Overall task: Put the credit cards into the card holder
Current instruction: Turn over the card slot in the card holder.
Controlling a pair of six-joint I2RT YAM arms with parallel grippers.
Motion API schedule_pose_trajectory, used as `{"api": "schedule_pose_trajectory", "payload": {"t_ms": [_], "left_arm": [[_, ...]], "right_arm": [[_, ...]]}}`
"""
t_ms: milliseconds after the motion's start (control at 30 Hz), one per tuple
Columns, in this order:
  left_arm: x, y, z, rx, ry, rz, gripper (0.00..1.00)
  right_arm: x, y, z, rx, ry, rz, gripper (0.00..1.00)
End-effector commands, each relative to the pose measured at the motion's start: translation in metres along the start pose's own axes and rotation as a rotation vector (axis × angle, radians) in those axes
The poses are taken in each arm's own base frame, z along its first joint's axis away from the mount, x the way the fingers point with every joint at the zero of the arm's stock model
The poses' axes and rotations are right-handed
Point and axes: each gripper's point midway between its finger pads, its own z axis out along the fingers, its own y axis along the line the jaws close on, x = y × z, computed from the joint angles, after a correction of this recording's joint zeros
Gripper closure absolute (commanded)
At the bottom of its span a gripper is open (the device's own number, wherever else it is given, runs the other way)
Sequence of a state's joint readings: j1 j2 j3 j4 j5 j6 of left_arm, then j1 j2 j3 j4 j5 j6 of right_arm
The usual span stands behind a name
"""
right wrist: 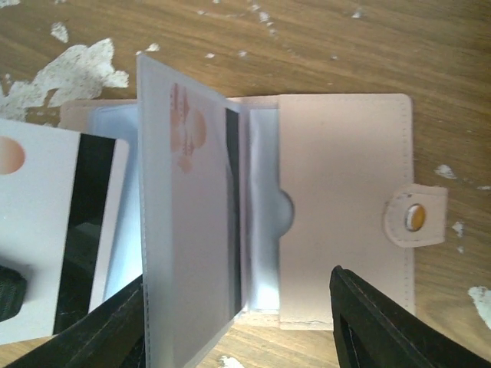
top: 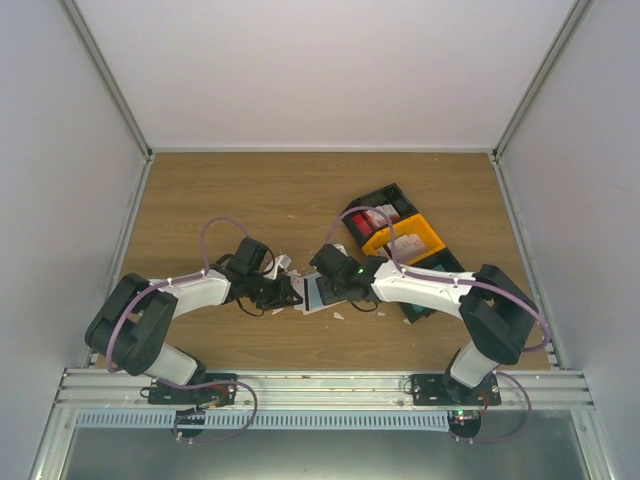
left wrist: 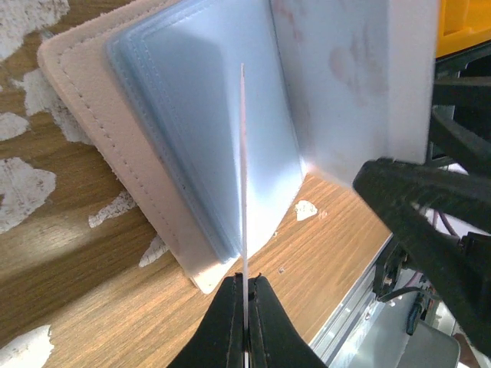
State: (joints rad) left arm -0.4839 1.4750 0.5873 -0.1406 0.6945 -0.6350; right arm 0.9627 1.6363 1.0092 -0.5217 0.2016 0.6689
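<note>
Robot lab test cell, wooden tabletop (top: pixel 250 190) walled by white panels (top: pixel 320 70) on aluminium struts (top: pixel 109 80), left arm (top: pixel 190 290) and right arm (top: pixel 430 285) bolted to a metal rail (top: pixel 320 385) along the tabletop's near edge, plastic bins (top: pixel 415 240) toward its right

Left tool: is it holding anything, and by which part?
Yes. The left tool is shut on a card, seen edge-on, pinching it at its near edge.

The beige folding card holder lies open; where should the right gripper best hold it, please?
Probably the flat cover of the card holder, by the snap tab, pinched over the edge nearest the open right gripper: it lies flat and bare, apart from the upright plastic sleeves.
</note>
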Motion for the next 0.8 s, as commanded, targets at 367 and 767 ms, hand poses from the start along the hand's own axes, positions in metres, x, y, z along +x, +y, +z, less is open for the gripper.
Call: {"api": "schedule_pose_trajectory", "payload": {"t_ms": [367, 767], "left_arm": [[-0.016, -0.018, -0.009, 0.004, -0.061, 0.07, 1.0], [-0.021, -0.027, -0.024, 0.024, -0.15, 0.073, 1.0]], "right_arm": [[0.0, -0.075, 0.003, 0.228, -0.015, 0.16, 0.45], [0.002, -0.057, 0.035, -0.04, 0.035, 0.111, 0.4]]}}
